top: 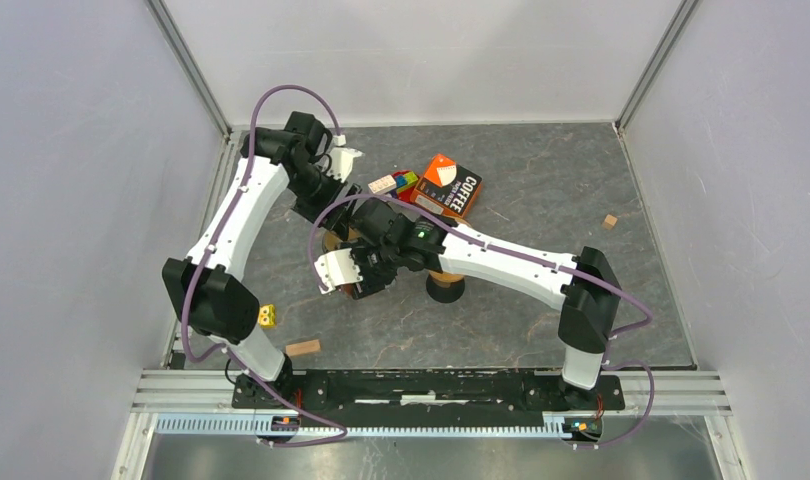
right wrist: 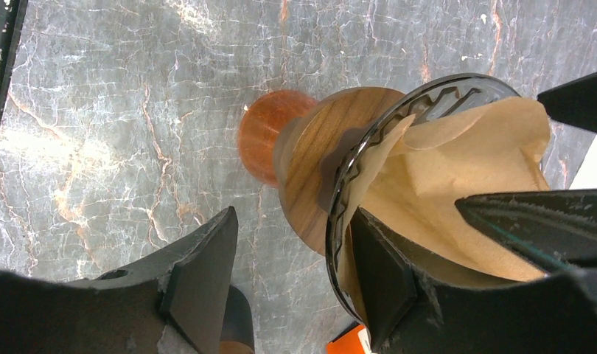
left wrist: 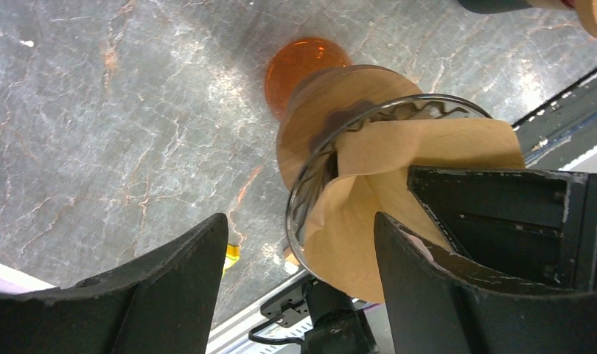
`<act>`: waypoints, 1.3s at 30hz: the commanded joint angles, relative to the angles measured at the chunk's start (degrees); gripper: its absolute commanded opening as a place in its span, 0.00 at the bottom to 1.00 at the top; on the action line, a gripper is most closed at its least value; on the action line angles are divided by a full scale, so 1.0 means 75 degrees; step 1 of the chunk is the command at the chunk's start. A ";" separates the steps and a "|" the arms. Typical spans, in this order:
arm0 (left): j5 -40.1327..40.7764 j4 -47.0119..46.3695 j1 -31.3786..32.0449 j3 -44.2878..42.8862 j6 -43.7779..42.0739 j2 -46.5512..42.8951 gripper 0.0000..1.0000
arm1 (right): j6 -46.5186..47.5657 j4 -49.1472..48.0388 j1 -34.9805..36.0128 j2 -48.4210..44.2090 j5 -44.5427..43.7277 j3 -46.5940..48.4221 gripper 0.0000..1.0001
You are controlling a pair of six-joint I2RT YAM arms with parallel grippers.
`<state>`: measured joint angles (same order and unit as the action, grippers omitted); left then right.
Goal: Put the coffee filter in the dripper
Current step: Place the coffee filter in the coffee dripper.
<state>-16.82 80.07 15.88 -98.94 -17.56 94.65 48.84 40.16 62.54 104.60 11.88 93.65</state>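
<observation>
Above the dripper (top: pixel 328 241), top view: crowded by left end effector (top: pixel 343 205) and right end effector (top: pixel 366 272) | left wrist: spread astride rim, inner finger on coffee filter (left wrist: pixel 399 155), probably pressing paper outward | right wrist: spread likewise; filter inside cone, creased, edge past rim.

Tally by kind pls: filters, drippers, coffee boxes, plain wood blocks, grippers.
paper filter: 1
dripper: 1
coffee box: 1
plain wooden blocks: 2
grippers: 2 (left gripper, right gripper)
Total: 7
</observation>
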 commanded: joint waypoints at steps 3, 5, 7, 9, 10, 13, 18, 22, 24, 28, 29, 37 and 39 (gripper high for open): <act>-0.0714 -0.0137 0.0062 -0.0238 -0.0575 -0.0012 0.84 | -0.0113 0.0196 -0.0037 -0.0072 0.0190 0.0421 0.64; -0.0694 -0.0200 0.0086 -0.0262 -0.0600 0.0090 0.86 | -0.0113 0.0222 -0.0036 -0.0048 0.0196 0.0452 0.64; -0.0589 -0.0342 0.0101 -0.0210 -0.0610 0.0129 0.88 | -0.0102 0.0227 -0.0042 -0.0027 0.0190 0.0469 0.64; -0.0434 -0.0582 0.0150 -0.0103 -0.0576 0.0126 0.89 | -0.0102 0.0239 -0.0042 -0.0009 0.0194 0.0470 0.64; -0.0382 -0.0707 0.0165 -0.0040 -0.0586 0.0124 0.89 | -0.0102 0.0246 -0.0042 0.0005 0.0207 0.0474 0.64; -0.0273 -0.0893 0.0257 0.0105 -0.0609 0.0146 0.89 | -0.0096 0.0239 -0.0049 0.0022 0.0229 0.0475 0.64; -0.0087 -0.1178 0.0349 0.0409 -0.0632 0.0201 0.89 | -0.0103 0.0227 -0.0042 0.0040 0.0214 0.0488 0.64; 0.0164 -0.1241 0.0358 0.0554 -0.0675 0.0240 0.89 | -0.0124 0.0234 -0.0049 0.0068 0.0168 0.0484 0.64; 0.0320 -0.1295 0.0365 0.0661 -0.0722 0.0218 0.89 | -0.0130 0.0241 -0.0043 0.0083 0.0173 0.0452 0.63; 0.0597 -0.1473 0.0359 0.0794 -0.0761 0.0214 0.89 | -0.0149 0.0231 -0.0036 0.0105 0.0179 0.0315 0.61; 0.0632 -0.1511 0.0362 0.0823 -0.0769 0.0230 0.89 | -0.0149 0.0214 -0.0042 0.0102 0.0188 0.0264 0.61; 0.0765 -0.1752 0.0361 0.1079 -0.0711 0.0333 0.88 | -0.0160 0.0242 -0.0042 0.0162 0.0250 0.0028 0.58; 0.0806 -0.1793 0.0361 0.1135 -0.0716 0.0317 0.88 | -0.0163 0.0230 -0.0042 0.0163 0.0284 -0.0013 0.57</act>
<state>-12.12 68.95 18.46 -91.13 -21.08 96.97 48.71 41.06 62.48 105.12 12.19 94.59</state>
